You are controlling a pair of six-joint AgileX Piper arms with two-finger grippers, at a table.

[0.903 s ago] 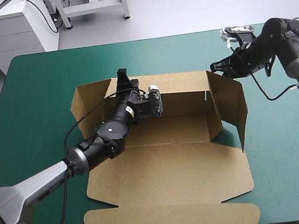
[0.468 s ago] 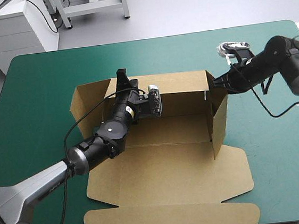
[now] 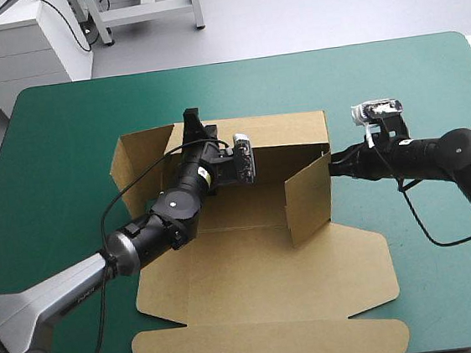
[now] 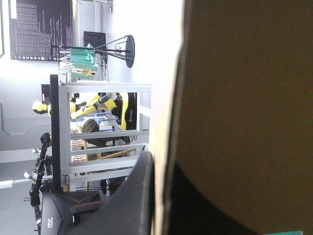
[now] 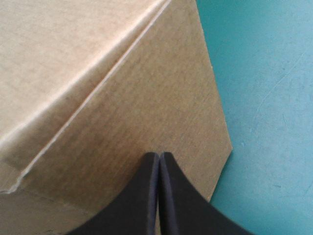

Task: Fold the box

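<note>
Teal-green cover (image 3: 62, 127) takes up most of the scene, and the brown box (image 3: 264, 283) sits roughly in the middle of it, reaching down toward the near edge, only half built. Most of the sheet lies flat, with the long outer panel (image 3: 270, 348) nearest the robot. The back wall (image 3: 285, 129) stands upright along the far side. The left end flap (image 3: 133, 162) is raised too, splayed a bit outward. The right end flap (image 3: 309, 196) stands on edge and angles inward over the base from the back right corner.

Left gripper (image 3: 193, 120) is up on the top edge of the back wall near its left end, clamped onto the board. In the left wrist view one black finger (image 4: 139, 196) sits on one side of the board's edge and brown fills the other side.

Right gripper (image 3: 335, 164) is high on the outside of that right flap, right by the corner, pinched together with nothing in it. The right wrist view shows its fingers (image 5: 146, 196) meeting in a point with the tip up against the brown board, though I can't tell if it's really pressing or just a hair off
</note>
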